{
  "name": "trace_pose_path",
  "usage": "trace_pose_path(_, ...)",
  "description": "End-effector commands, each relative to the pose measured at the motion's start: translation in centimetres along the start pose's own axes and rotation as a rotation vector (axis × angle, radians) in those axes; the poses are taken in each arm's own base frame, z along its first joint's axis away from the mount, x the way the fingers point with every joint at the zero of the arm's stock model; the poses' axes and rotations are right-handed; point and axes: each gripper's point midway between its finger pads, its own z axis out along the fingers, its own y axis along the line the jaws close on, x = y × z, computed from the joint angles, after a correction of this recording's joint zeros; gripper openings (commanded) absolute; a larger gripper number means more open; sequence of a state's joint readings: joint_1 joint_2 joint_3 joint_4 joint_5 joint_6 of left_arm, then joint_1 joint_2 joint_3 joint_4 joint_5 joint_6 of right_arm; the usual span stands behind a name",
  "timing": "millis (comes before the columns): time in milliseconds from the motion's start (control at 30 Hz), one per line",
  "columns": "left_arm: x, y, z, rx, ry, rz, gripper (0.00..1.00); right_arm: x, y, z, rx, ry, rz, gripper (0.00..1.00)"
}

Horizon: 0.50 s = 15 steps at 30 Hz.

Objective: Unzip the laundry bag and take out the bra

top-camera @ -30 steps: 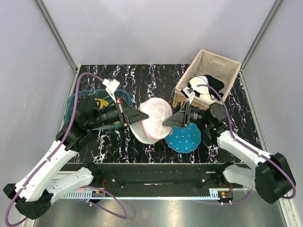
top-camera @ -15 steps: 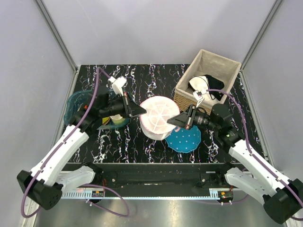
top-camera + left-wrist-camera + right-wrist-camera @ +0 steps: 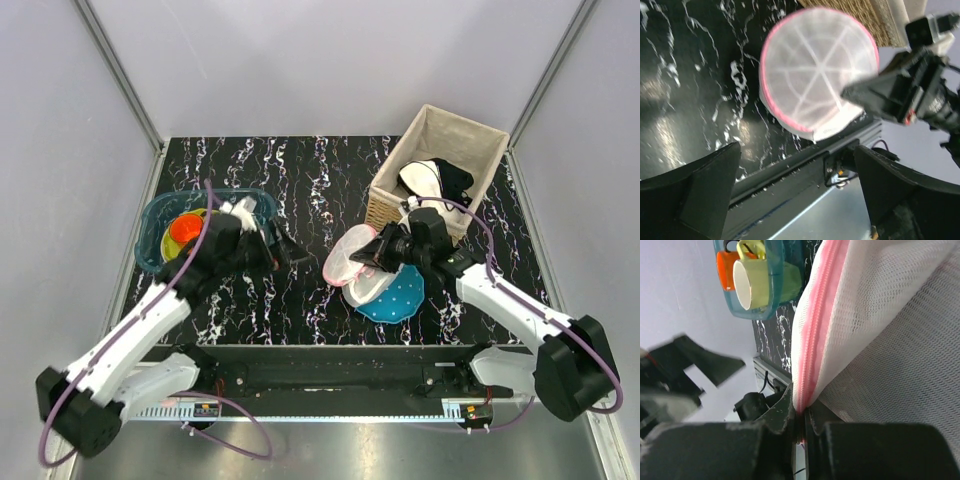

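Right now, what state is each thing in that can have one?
laundry bag: zipped where visible, tilted on edge over the blue plate
right gripper: shut on the bag's pink rim
left gripper: open, empty
wicker basket: holding a white-and-black bra
teal bin: holding cups

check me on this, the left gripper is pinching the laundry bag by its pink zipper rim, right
Not quite: it is the right gripper that pinches the laundry bag by its pink zipper rim, as the right wrist view shows. The left gripper is open and apart from the bag.
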<state>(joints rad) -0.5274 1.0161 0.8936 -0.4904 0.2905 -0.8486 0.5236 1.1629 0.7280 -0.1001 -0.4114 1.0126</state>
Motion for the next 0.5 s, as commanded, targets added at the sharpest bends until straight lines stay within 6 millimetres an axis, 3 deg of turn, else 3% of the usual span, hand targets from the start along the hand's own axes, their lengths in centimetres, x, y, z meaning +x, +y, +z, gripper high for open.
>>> trace_pose_path(0,1.8,-0.5,-0.5,0.080,-0.075,-0.216,0.99,-2.0,2.9,0.6,-0.064,-0.053,0.048,0.00)
trace_pose_path(33,3.5,-0.2,0.0,0.088,-0.048,-0.227,0.99,-2.1,2.9,0.8,-0.065,-0.053,0.052,0.00)
trace_pose_path(100,4.0,-0.8,0.6,0.116,-0.055,-0.292,0.99,-2.3,3.1,0.9,-0.067,-0.057,0.059,0.00)
trace_pose_path(133,5.6,-0.1,1.5,0.103,-0.019,-0.312,0.99,-2.4,3.0,1.0,-0.067,-0.062,0.062,0.00)
trace_pose_path(200,5.7,-1.9,2.2,0.197,-0.021,-0.372,0.97,-2.2,2.9,1.0,-0.066,-0.060,0.071,0.00)
trace_pose_path(300,6.1,-1.2,4.0,0.182,-0.031,-0.423,0.88,-2.3,3.5,0.2,-0.087,-0.077,0.054,0.00)
trace_pose_path(400,5.6,-1.9,5.0,0.262,-0.059,-0.491,0.88,-2.1,2.8,-0.3,-0.064,-0.088,0.052,0.00)
trace_pose_path(467,4.3,-3.5,4.8,0.354,-0.097,-0.538,0.88,-1.8,2.7,-0.8,-0.061,-0.091,0.049,0.00)
